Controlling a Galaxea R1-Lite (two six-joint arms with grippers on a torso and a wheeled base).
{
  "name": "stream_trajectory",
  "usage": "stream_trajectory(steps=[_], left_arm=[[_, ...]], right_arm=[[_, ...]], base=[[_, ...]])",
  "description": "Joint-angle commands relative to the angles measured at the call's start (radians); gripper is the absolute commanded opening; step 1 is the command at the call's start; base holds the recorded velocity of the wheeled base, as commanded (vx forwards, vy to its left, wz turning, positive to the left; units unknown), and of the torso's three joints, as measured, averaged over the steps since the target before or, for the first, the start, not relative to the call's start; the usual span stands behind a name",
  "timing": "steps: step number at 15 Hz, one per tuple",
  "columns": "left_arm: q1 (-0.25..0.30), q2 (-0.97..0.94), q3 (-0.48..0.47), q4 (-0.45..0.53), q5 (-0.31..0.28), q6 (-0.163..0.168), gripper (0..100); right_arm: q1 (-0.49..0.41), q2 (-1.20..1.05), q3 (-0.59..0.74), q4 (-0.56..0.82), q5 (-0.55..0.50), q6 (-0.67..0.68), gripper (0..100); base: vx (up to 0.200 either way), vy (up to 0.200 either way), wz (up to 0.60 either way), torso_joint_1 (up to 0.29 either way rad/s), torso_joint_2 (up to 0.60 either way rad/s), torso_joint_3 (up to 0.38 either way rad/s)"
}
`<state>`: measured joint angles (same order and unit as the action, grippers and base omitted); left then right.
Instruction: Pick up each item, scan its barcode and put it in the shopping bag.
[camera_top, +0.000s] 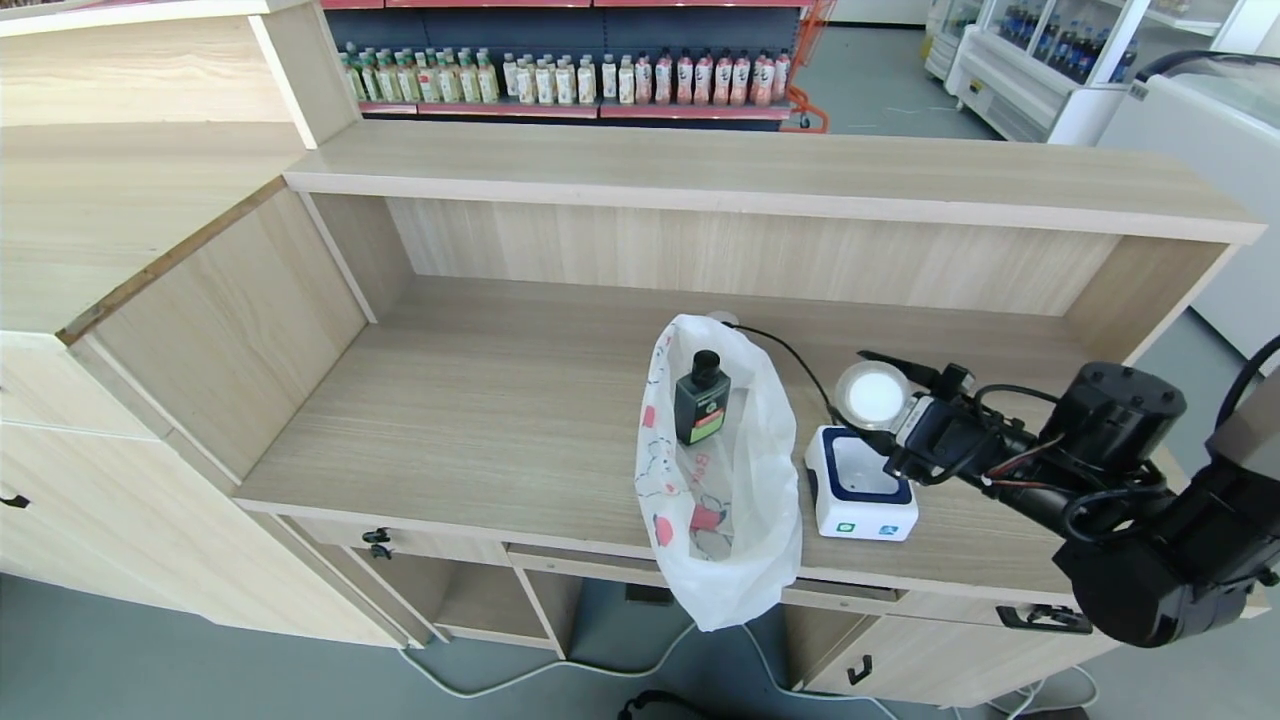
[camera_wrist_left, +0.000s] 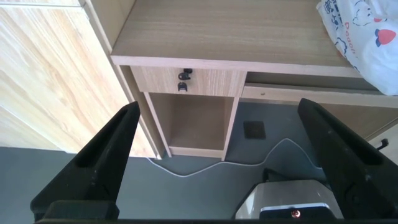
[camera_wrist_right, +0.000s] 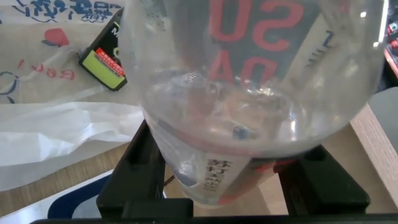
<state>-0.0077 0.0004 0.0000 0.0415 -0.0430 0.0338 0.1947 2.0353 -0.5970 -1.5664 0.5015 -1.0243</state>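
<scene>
The right gripper is clenched around a clear plastic bottle with red lettering. It holds the bottle on end just right of centre in the head view, one round end facing the camera. The bottle hangs over a white box-shaped barcode scanner with a dark blue window, which stands on the light wooden desk. Bottle and scanner do not touch.

Just left of the scanner, at the middle of the frame, lies a white plastic shopping bag with red and blue prints. Its mouth is open and its lower end drapes over the desk's front edge. Inside it lies a dark bottle with a black cap and a green-and-red label. A thin black cable runs from behind the bag to the scanner.

The left gripper is released, its fingers spread wide with nothing between them, above and in front of the desk's drawer.
</scene>
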Motion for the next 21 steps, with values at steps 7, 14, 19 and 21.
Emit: stream_trajectory(steps=[7, 14, 19, 21], left_arm=[[0.0, 0.0, 0.0, 0.0, 0.0, 0.0, 100], [0.0, 0.0, 0.0, 0.0, 0.0, 0.0, 100], [0.0, 0.0, 0.0, 0.0, 0.0, 0.0, 100], [0.0, 0.0, 0.0, 0.0, 0.0, 0.0, 100]], right_arm=[[-0.004, 0.123, -0.064, -0.004, 0.026, 0.006, 0], [-0.001, 0.103, -0.07, -0.004, 0.035, 0.006, 0], [0.002, -0.018, -0.001, -0.004, 0.037, 0.012, 0], [-0.006, -0.033, 0.062, -0.004, 0.035, 0.006, 0]], base=[[0.0, 0.0, 0.0, 0.0, 0.0, 0.0], [0.0, 0.0, 0.0, 0.0, 0.0, 0.0], [0.0, 0.0, 0.0, 0.0, 0.0, 0.0], [0.0, 0.0, 0.0, 0.0, 0.0, 0.0]])
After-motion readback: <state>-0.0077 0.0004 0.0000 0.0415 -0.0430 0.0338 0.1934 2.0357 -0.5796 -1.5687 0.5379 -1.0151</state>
